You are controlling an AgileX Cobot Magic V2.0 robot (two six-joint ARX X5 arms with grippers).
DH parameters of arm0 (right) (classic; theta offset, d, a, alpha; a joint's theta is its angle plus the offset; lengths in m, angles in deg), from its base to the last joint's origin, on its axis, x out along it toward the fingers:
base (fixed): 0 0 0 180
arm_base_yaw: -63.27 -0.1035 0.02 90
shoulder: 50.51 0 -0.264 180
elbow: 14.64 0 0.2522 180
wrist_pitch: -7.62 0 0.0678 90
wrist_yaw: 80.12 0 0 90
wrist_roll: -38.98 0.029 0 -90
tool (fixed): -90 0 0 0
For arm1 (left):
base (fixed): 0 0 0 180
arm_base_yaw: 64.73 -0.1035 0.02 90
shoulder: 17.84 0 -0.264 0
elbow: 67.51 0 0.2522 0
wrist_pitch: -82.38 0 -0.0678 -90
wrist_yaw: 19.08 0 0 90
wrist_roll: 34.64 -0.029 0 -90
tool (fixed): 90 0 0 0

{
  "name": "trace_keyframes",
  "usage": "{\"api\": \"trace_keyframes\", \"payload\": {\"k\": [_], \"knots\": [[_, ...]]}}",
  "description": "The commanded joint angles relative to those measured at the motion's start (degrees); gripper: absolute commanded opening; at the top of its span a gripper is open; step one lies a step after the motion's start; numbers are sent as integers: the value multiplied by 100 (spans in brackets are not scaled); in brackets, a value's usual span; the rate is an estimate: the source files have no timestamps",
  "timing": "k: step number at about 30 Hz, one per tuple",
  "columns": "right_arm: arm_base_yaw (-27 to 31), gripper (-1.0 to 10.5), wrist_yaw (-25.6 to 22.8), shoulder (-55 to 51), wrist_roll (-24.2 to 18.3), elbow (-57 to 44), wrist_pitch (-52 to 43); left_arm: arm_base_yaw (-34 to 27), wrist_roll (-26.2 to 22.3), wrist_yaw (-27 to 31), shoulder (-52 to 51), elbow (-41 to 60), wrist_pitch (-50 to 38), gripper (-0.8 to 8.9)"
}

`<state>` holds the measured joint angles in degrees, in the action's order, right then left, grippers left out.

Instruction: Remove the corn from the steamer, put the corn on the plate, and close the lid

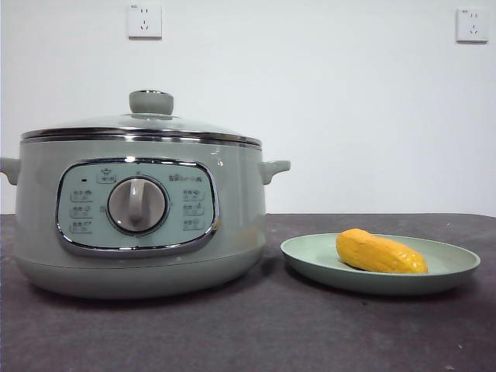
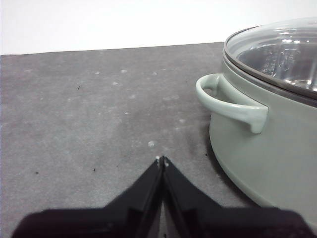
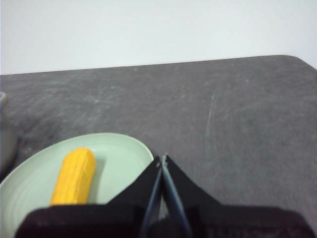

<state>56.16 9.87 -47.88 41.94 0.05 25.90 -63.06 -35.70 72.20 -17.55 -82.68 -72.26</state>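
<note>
Left gripper: two black jaws (image 2: 161, 161) are seen pressed together at the tips, with nothing held; they are placed above the dark grey table (image 2: 99, 109), beside one small side handle of the steamer.
Right gripper: black jaws (image 3: 162, 159) are likewise closed tip to tip and empty, positioned just beside the rim of the plate.
Steamer: a large round pale sage-green electric pot (image 1: 139, 225) with a chrome-framed panel and central dial is set on the table, to the left in the front view.
Lid: a domed clear glass lid (image 1: 139, 124) with chrome rim and pale green knob is seated on the steamer.
Plate: a shallow round pale green plate (image 1: 457, 267) is placed near the steamer, apart from it.
Corn: a short glossy yellow-orange cob (image 1: 380, 253) is laid on its side on the plate.
Wall: two white sockets (image 1: 145, 21) are mounted on it.
</note>
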Motion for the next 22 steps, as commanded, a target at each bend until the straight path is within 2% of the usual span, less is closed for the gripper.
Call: {"api": "trace_keyframes", "payload": {"k": [1, 5, 9, 22], "knots": [[11, 2, -11, -101, -52, -59, 254, -20, -24, 0, -17, 85, -24, -3], [11, 2, 17, -129, -26, -59, 584, -20, -24, 0, -17, 85, -24, -3], [-11, 2, 76, -39, 323, -59, 581, -17, -24, 0, -17, 85, -24, -3], [-11, 2, 72, -22, 317, -57, 581, -20, -24, 0, -17, 85, -24, -3]]}}
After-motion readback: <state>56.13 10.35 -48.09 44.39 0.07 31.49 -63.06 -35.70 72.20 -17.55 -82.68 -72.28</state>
